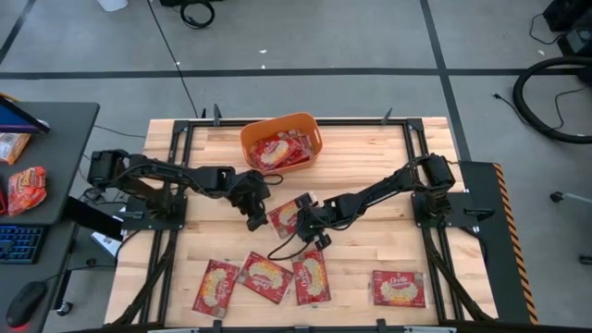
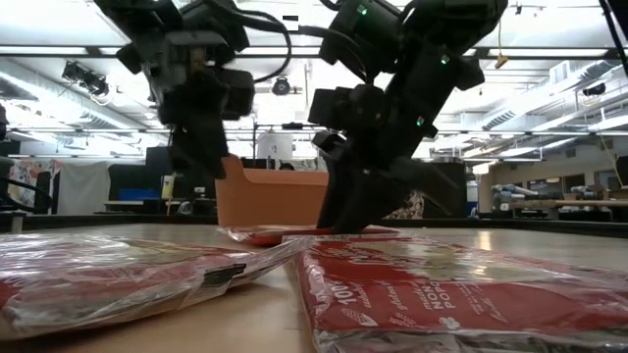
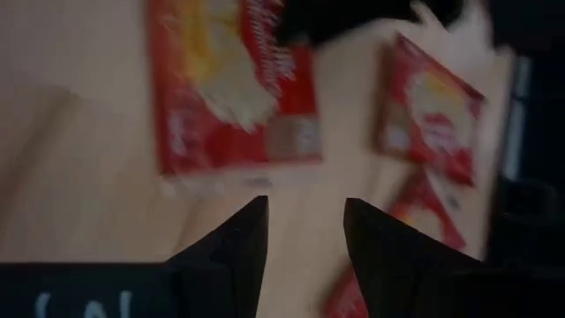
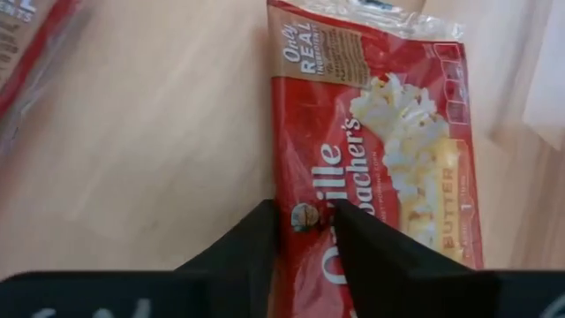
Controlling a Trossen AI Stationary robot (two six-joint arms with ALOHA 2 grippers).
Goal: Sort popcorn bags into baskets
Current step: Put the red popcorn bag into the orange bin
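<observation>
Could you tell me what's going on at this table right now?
The two arms are sorting popcorn bags into the orange basket, which already holds a few. The right gripper is closing on the edge of one popcorn bag at mid-table. The left gripper hangs open just beside that bag, holding nothing. Four more bags lie along the table's near edge.

Both dark arms reach inward to the table's middle. The left gripper (image 1: 255, 220) points down, fingers (image 3: 238, 243) parted with a gap between. The right gripper (image 1: 305, 218), just beside it, has fingers (image 4: 256, 238) nearly together
</observation>
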